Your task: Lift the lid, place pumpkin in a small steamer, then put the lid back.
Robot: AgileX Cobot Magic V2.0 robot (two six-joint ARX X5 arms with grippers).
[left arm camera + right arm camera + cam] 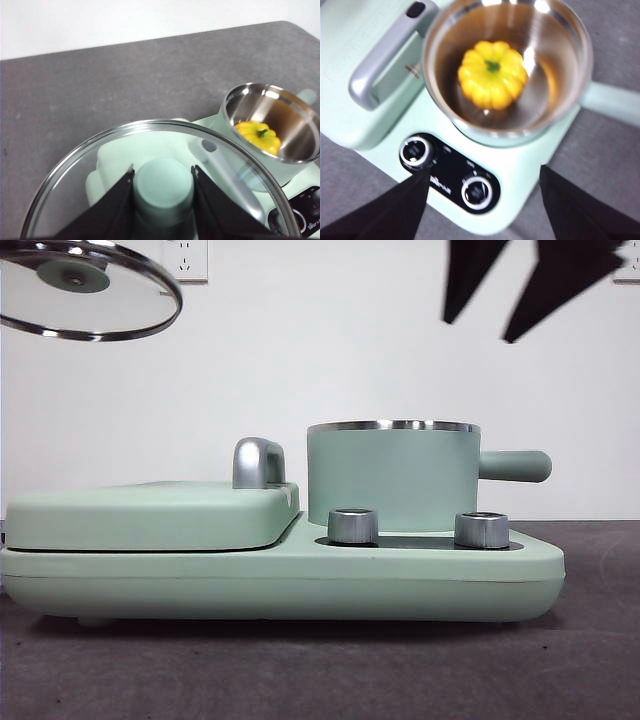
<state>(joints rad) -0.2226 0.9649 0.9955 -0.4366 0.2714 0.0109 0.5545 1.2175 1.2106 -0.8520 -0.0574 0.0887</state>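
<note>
The left end effector (162, 200) is clamped on the mint-green knob (163, 187) of the lid (75, 170), one black jaw on each side of it, and holds the glass disc high in the air. In the front view the lid (90, 295) hangs tilted at the upper left corner, well above the flat mint-green cover (150, 515) with its chrome handle (257, 462); the disc's left edge is cut off by the frame, and the end effector holding it is out of that view.

The right end effector (485, 200) hovers above the appliance with its jaws spread wide and nothing between them. In the front view it shows as two dark tips (530, 285) high up, over the small steamer (393, 475) and clear of it.

The pumpkin (492, 75) sits at the bottom of the small steamer's steel bowl, green stem up; the left wrist view shows it (258, 136) partly hidden by the steel rim. From the front it is hidden by the pot wall. The steamer's stubby side handle (515, 466) juts out sideways.

Below the pot, a black control panel (447, 175) carries two silver dials (415, 152). White print beside them is too blurred to read. The appliance stands on a dark grey desk (320, 670).
</note>
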